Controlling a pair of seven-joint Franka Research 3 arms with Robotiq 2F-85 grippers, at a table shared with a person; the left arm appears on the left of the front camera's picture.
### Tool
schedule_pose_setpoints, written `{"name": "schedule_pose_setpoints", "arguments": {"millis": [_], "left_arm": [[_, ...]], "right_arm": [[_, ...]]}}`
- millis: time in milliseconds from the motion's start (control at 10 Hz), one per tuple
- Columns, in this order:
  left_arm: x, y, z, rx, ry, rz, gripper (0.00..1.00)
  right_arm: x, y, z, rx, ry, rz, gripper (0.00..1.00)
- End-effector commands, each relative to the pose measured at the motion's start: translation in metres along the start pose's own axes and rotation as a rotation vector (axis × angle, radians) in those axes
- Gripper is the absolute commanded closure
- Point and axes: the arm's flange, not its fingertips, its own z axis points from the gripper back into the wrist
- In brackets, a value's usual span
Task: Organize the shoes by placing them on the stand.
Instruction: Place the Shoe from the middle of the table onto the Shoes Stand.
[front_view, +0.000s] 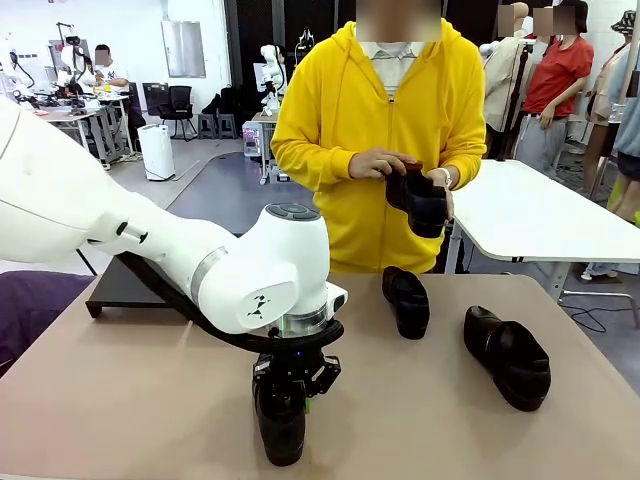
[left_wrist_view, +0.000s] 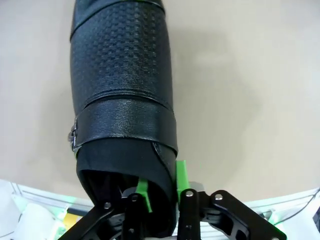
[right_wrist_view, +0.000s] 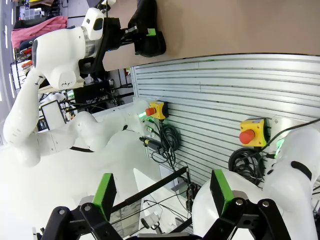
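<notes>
My left gripper (front_view: 291, 388) is closing on the rim of a glossy black shoe (front_view: 280, 425) that rests on the tan table near its front edge. In the left wrist view the green pads (left_wrist_view: 181, 175) stand either side of the shoe's (left_wrist_view: 122, 100) opening wall. Two more shoes lie on the table, one in the middle (front_view: 407, 300) and one at the right (front_view: 507, 357). The person in a yellow hoodie holds a fourth shoe (front_view: 420, 197) in both hands above the far edge. The black stand (front_view: 125, 288) sits at far left, partly behind my arm. My right gripper (right_wrist_view: 162, 192) is open, off the table.
A white table (front_view: 545, 215) stands behind at the right. The right wrist view looks sideways at a slatted grey wall (right_wrist_view: 225, 100) with red stop buttons (right_wrist_view: 247, 136) and cables, and at my left arm (right_wrist_view: 60, 55) closing on the shoe (right_wrist_view: 148, 30).
</notes>
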Motion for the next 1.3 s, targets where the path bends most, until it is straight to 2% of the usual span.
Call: {"name": "schedule_pose_setpoints", "arguments": {"millis": [0, 500, 600, 700, 900, 1100, 1200], "left_arm": [[0.001, -0.006, 0.004, 0.111, -0.029, 0.050, 1.00], [-0.003, -0.002, 0.015, 0.105, -0.036, 0.000, 1.00], [-0.008, 0.003, 0.030, 0.081, -0.057, -0.043, 1.00], [-0.019, 0.014, 0.056, 0.076, -0.125, -0.071, 1.00], [-0.044, 0.054, 0.114, 0.121, -0.229, -0.101, 1.00], [-0.052, 0.110, 0.147, 0.198, -0.263, -0.112, 1.00], [-0.053, 0.152, 0.159, 0.174, -0.262, -0.114, 1.00]], "right_arm": [[-0.001, -0.001, 0.003, 0.007, 0.002, 0.025, 0.00], [-0.001, -0.001, 0.003, 0.007, 0.002, 0.025, 0.00], [-0.001, -0.001, 0.003, 0.007, 0.002, 0.025, 0.00], [-0.001, -0.001, 0.003, 0.007, 0.002, 0.025, 0.00], [-0.001, -0.001, 0.003, 0.007, 0.002, 0.025, 0.00], [-0.001, -0.001, 0.003, 0.007, 0.002, 0.025, 0.00], [-0.001, -0.001, 0.003, 0.007, 0.002, 0.025, 0.00]]}}
